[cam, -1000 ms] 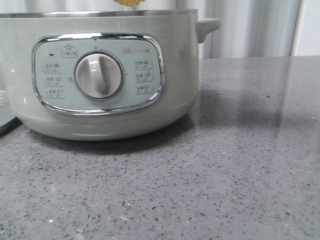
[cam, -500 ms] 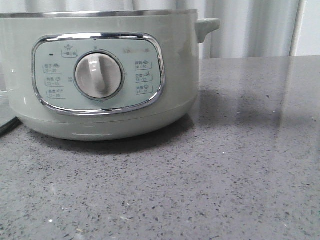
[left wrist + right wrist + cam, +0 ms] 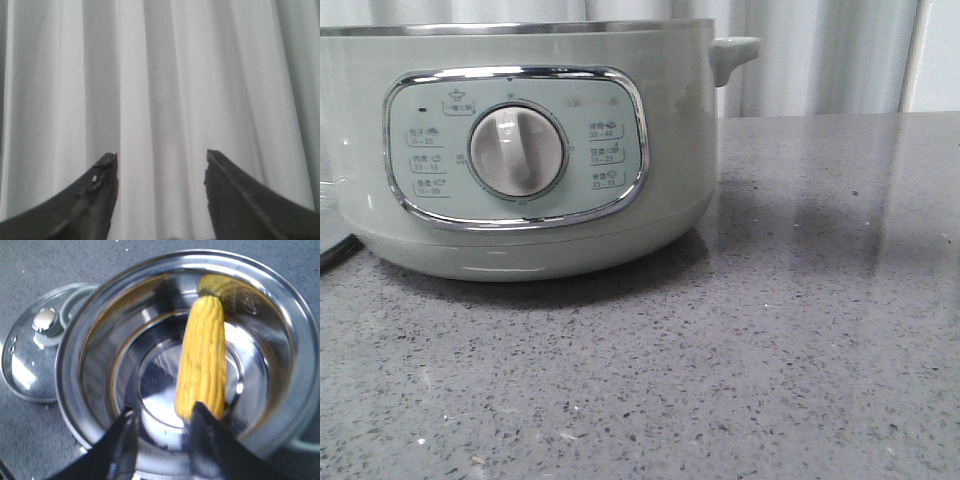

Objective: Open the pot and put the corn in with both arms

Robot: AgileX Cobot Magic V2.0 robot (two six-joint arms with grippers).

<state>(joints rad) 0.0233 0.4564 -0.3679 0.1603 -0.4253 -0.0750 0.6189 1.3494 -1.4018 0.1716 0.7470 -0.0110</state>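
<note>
The pale green pot (image 3: 670, 150) with its white dial (image 3: 517, 151) fills the left of the front view, and its inside is hidden there. Seen from the right wrist view, the pot (image 3: 70, 365) has no lid on. The yellow corn (image 3: 202, 357) lies inside on the steel bottom, one end leaning toward the wall. My right gripper (image 3: 162, 412) hovers above the pot's opening, open, with the pot's bottom and an end of the corn showing between its fingers. My left gripper (image 3: 161, 155) is open and empty, facing the white curtain. Neither arm shows in the front view.
The glass lid (image 3: 35, 350) with a round knob lies flat on the grey speckled table (image 3: 800, 330) beside the pot; its edge shows at the far left (image 3: 330, 240). A small side handle (image 3: 732, 50) sticks out of the pot. White curtain (image 3: 820, 50) behind.
A yellow bit of the corn showed above the pot's rim at the top of the front view earlier. It has dropped out of sight there since.
</note>
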